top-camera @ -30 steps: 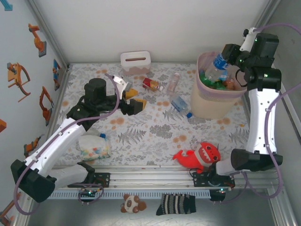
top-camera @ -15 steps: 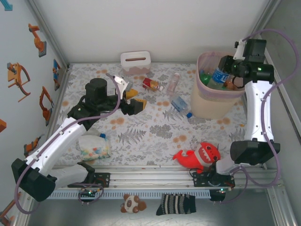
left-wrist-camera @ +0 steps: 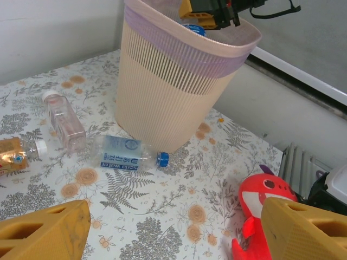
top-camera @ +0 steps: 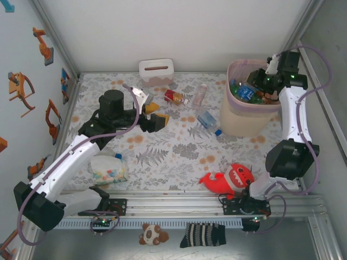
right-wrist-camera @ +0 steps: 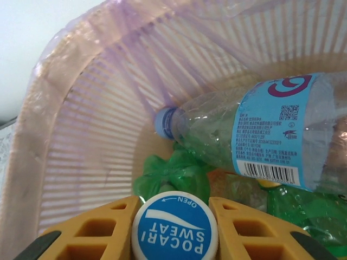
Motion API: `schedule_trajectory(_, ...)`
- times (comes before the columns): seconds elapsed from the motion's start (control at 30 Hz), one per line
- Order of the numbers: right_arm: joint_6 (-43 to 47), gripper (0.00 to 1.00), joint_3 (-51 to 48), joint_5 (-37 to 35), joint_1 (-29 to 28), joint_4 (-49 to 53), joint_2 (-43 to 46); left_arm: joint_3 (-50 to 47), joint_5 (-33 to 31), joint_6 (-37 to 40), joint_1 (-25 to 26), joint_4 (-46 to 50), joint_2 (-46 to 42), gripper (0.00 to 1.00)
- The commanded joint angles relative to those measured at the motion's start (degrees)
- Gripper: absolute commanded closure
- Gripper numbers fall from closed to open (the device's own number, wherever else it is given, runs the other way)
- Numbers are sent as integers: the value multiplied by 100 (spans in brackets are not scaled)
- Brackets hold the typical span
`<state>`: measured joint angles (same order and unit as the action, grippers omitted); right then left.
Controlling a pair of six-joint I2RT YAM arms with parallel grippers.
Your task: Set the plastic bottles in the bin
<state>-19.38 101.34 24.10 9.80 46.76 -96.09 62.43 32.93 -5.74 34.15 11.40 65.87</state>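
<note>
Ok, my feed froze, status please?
Right gripper shut on blue-capped clear plastic bottle, over cream ribbed plastic bin. Left gripper open, empty. Four bottles lie on table. Nothing blocking.

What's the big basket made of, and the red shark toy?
The bin looks like stiff cream plastic: thin moulded ribs with slits between them, matte. The pink liner over its rim seems thin plastic film, see-through and wrinkled. The red shark toy is probably plush fabric: it looks soft, fuzzy and matte.
</note>
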Motion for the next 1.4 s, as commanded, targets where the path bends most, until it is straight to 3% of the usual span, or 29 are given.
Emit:
schedule_trajectory(0.0,215,79,-290,-422,74,396,-102,-134,12,-20,39,-7,-109,18)
schedule_trajectory(0.2,265,72,-613,-1200,75,412,290,-179,-5,-16,39,-11,-142,18)
schedule_trajectory(0.43,342,43,-568,-1870,74,573,775,-188,3,-24,39,-72,-109,18)
schedule_trajectory(0.53,381,35,-450,-2043,75,669,946,-190,3,-45,39,-99,-91,18)
schedule_trajectory(0.7,400,37,-263,-1920,76,815,1199,-203,3,-60,39,-112,-70,18)
schedule_trajectory(1.07,379,47,-205,-746,-104,960,1743,-188,-82,-132,39,-126,92,18)
schedule_trajectory(1.2,386,47,-266,-477,-556,844,1931,-180,-143,-156,39,-129,163,18)
schedule_trajectory(1.37,489,47,-262,-734,-1427,778,1967,-185,-318,-202,39,-132,194,18)
